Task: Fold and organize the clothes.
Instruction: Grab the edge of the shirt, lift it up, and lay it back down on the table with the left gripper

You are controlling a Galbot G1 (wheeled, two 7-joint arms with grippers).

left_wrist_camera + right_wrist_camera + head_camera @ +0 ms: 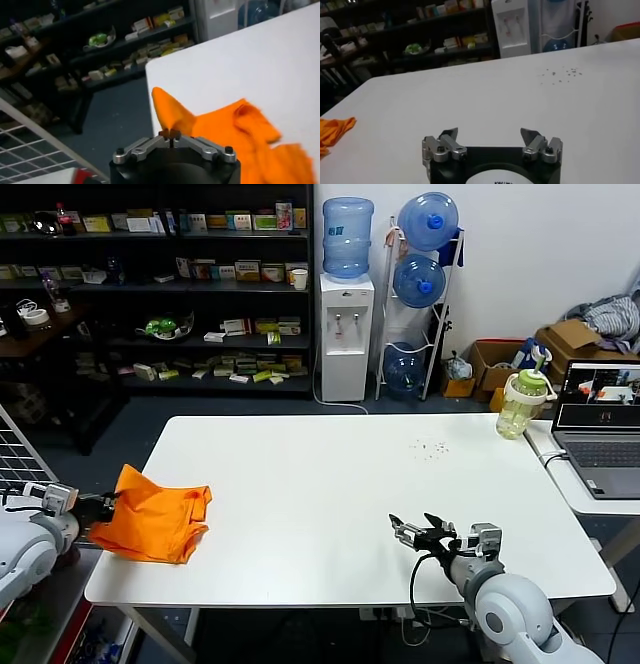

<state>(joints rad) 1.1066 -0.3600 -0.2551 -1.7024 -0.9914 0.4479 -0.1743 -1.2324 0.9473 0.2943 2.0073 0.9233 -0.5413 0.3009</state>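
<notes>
The clothes are one bright orange T-shirt (155, 519), crumpled at the left end of the white table (330, 484). My left gripper (108, 502) sits at the shirt's left edge, shut on a corner of the cloth and lifting it into a peak. In the left wrist view the same gripper (170, 134) pinches that raised orange fold of the T-shirt (240, 135). My right gripper (418, 531) hovers over the table's front right, open and empty. The right wrist view shows its gripper (490, 134) spread wide, with the T-shirt (332, 130) far off.
A green drink bottle (522, 404) stands at the table's far right corner, beside a laptop (600, 424) on a side desk. Small dark crumbs (432, 448) lie on the far right of the table. Shelves (160, 284) and a water dispenser (346, 334) stand behind.
</notes>
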